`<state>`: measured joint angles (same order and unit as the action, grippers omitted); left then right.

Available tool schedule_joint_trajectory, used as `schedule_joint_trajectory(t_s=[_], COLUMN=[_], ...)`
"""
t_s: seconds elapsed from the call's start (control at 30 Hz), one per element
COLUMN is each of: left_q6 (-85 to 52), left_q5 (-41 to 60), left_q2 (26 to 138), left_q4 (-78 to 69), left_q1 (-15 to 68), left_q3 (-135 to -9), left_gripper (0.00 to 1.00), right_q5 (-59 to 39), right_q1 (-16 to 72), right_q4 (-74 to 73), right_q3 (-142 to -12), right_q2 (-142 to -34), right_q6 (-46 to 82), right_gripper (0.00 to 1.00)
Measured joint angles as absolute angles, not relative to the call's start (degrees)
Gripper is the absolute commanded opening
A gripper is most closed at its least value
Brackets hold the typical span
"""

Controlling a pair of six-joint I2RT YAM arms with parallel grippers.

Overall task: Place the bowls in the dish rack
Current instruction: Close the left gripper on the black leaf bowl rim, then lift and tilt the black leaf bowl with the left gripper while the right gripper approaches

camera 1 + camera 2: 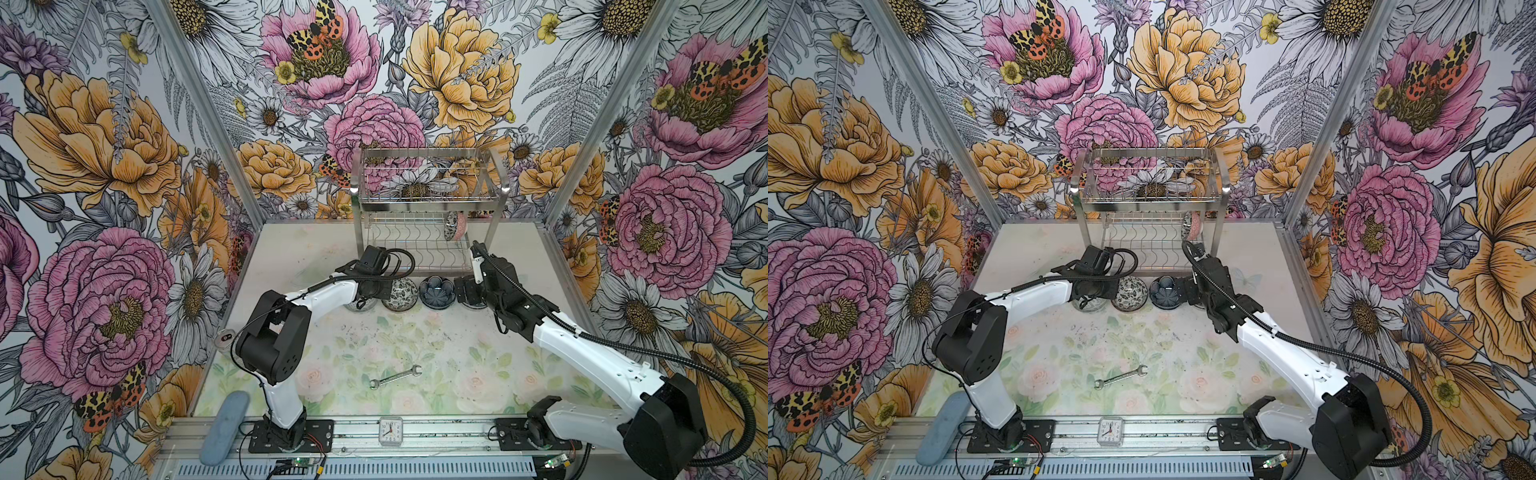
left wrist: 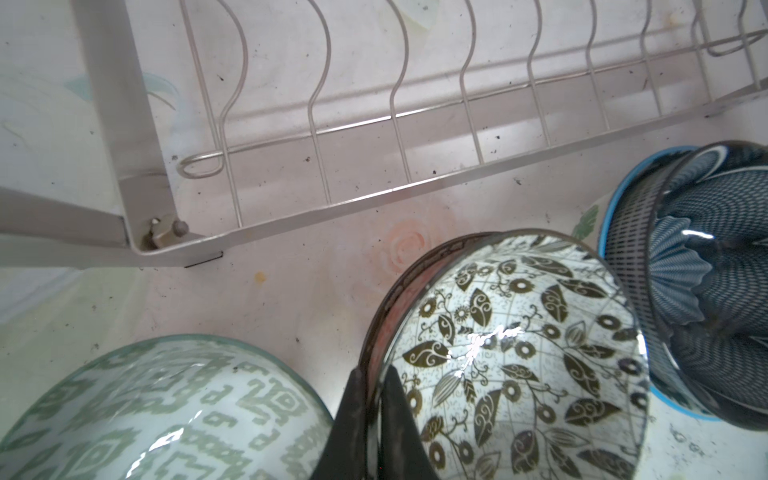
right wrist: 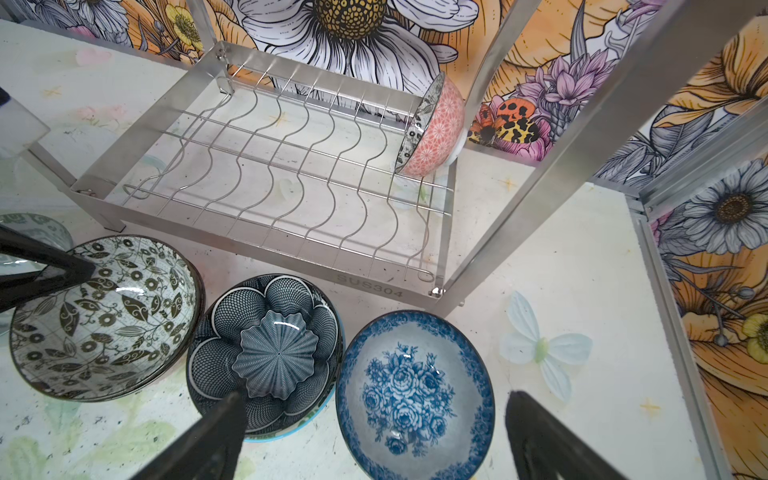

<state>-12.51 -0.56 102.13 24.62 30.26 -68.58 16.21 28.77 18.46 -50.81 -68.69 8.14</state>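
Black-and-white floral bowl (image 1: 400, 293), mid-frame below the dish rack (image 1: 430, 202), is pinched at its rim by the left gripper (image 2: 370, 374); the right gripper (image 3: 376, 399) gapes empty. Grasp looks made; next, lift and tilt it into a slot.

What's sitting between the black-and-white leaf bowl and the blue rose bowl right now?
The dark blue petal bowl sits between the black-and-white leaf bowl and the blue rose bowl; the right wrist view shows it.
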Motion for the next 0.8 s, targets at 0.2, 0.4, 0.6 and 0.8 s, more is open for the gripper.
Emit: schedule_joint_trajectory(t_s=[0.2, 0.4, 0.6, 0.8], left_q6=[-12.5, -12.7, -12.7, -13.1], left_q5=[-0.6, -0.6, -0.6, -0.6], left_q2=[102.0, 100.1, 95.7, 92.2], left_q4=[24.8, 26.2, 26.8, 26.8], left_q1=[30.3, 30.3, 30.3, 30.3], left_q3=[-68.6, -68.6, -68.6, -68.7], left_gripper=[0.00, 0.00, 0.00, 0.00], right_q5=[16.2, 16.2, 16.2, 16.2], right_q1=[28.4, 28.4, 28.4, 28.4], right_q4=[18.5, 18.5, 18.5, 18.7], right_q3=[-50.8, -50.7, -50.3, -50.0], right_q2=[-68.7, -68.7, -68.4, -67.9], right_q6=[8.1, 8.1, 8.1, 8.1], right_gripper=[0.99, 0.99, 0.99, 0.99])
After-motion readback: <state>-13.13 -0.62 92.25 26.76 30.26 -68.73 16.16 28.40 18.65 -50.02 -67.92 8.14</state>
